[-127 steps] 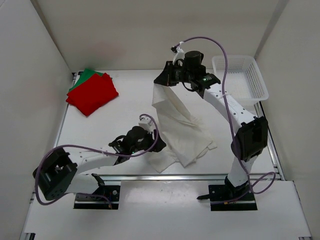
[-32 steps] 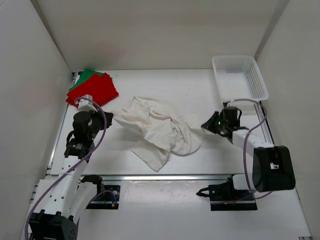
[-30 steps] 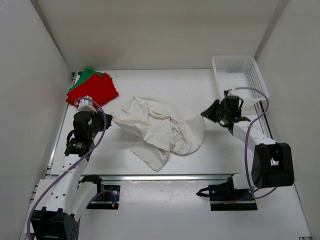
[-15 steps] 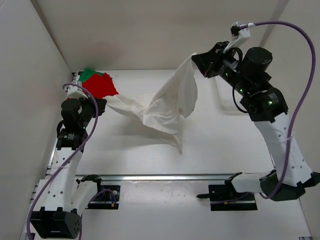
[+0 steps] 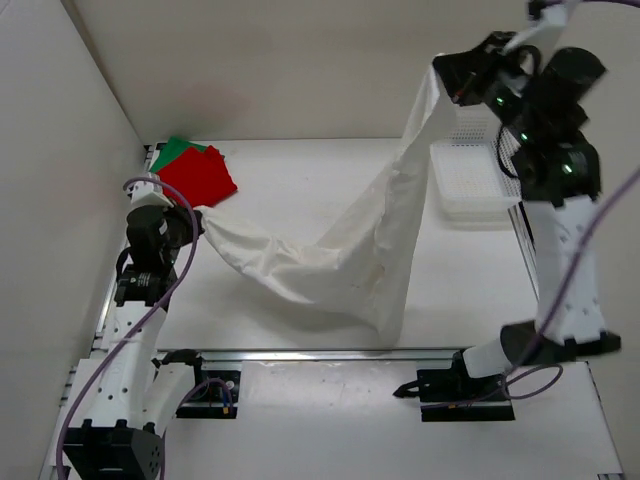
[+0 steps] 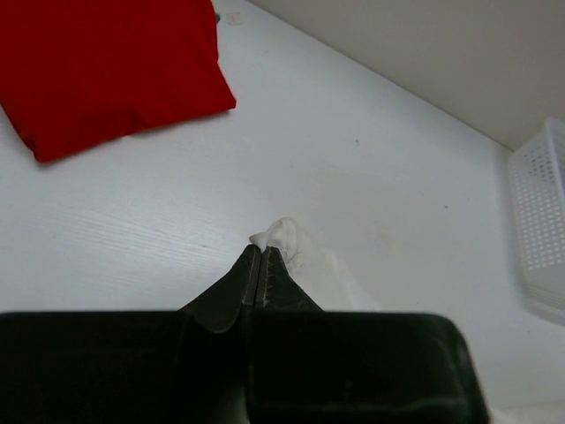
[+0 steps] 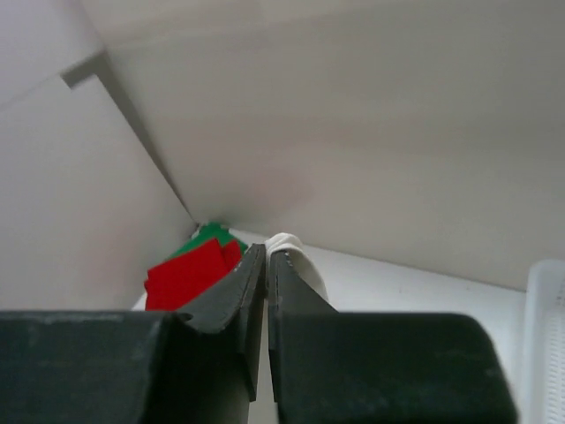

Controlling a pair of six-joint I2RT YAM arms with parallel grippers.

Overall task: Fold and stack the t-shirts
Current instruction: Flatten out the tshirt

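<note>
The white t-shirt [image 5: 350, 250] hangs stretched between both arms, sagging to the table in the middle. My left gripper [image 5: 197, 222] is shut on its left corner, well above the table near the folded stack. In the left wrist view a white tuft [image 6: 281, 238] pokes from my left gripper [image 6: 261, 251]. My right gripper [image 5: 447, 72] is raised high at the back right, shut on the shirt's other corner [image 7: 291, 247]; my right gripper [image 7: 267, 252] shows closed jaws. The red t-shirt [image 5: 197, 180] lies folded on the green t-shirt [image 5: 172, 151] at the back left.
A white mesh basket [image 5: 470, 180] stands at the back right, partly behind the right arm. White walls enclose the table on the left, back and right. The arm bases sit at the near edge.
The right arm has risen from table level to high at the back right, lifting the white shirt. The left gripper kept its corner and shifted slightly back, so the cloth is pulled out.
</note>
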